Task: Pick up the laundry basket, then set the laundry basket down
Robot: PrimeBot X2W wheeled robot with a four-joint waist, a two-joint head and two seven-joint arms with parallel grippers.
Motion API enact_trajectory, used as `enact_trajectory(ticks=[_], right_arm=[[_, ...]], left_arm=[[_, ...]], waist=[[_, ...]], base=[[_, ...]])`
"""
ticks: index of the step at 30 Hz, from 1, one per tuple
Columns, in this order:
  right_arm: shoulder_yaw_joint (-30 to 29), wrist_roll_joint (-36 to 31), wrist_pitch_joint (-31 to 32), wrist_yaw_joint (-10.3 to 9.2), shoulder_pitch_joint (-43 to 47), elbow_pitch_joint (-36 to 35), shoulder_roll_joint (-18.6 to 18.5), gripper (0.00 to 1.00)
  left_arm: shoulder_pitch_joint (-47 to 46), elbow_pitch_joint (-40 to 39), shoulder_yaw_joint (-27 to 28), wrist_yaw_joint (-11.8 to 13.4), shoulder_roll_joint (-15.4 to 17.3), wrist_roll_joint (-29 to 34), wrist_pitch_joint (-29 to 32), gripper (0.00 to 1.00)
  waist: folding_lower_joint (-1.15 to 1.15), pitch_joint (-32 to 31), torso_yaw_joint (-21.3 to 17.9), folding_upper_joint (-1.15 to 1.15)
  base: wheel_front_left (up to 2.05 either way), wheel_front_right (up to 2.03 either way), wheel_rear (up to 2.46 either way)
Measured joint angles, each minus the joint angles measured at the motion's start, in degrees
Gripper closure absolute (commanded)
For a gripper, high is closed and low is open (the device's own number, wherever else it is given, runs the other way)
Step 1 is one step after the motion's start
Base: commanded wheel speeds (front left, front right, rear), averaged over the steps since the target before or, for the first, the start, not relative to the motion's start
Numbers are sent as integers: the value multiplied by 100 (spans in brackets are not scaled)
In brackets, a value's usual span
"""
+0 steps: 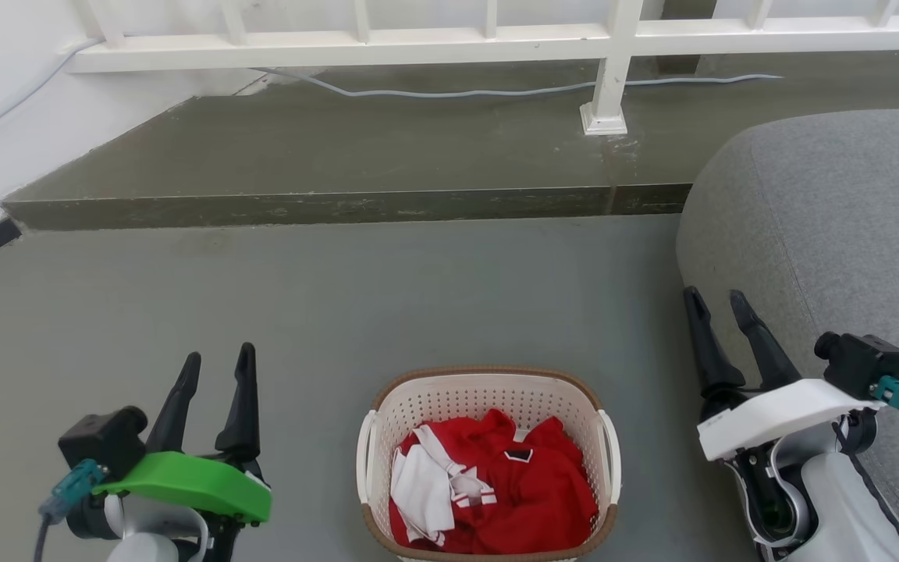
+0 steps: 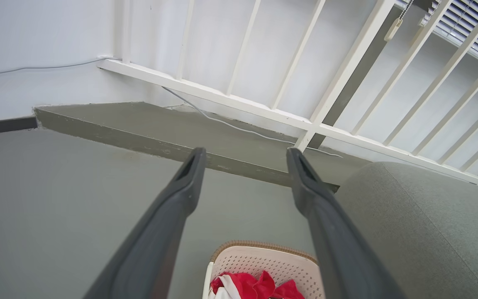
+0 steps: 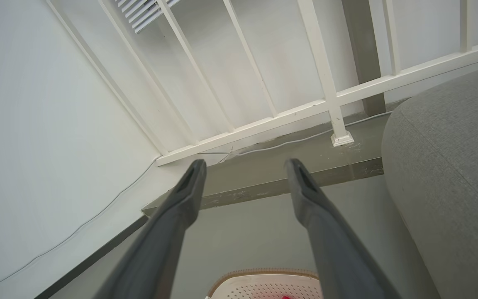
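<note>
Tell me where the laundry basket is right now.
In the head view, the laundry basket sits on the grey floor at the bottom centre, between the left gripper and the right gripper, touching neither.

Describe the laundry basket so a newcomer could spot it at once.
Start at the big rounded grey fabric seat on the right; on the grey floor left of it stands the cream-white perforated plastic laundry basket. Its brown woven-look rim, white side handles and load of red and white clothes single it out.
</note>
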Motion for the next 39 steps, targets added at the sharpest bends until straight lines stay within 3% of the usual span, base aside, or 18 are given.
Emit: enact_trajectory(ticks=[22, 39], right_arm=[[125, -1605, -422, 0, -67, -59, 71, 0], [-15, -1703, -427, 9, -69, -43, 138, 0]], left_arm=[[-18, -212, -89, -27, -62, 1607, -408, 0], [-29, -229, -48, -90, -89, 1657, -408, 0]], waist=[[0, 19, -10, 0], [0, 31, -30, 0]], base=[[0, 0, 0], [0, 0, 0]])
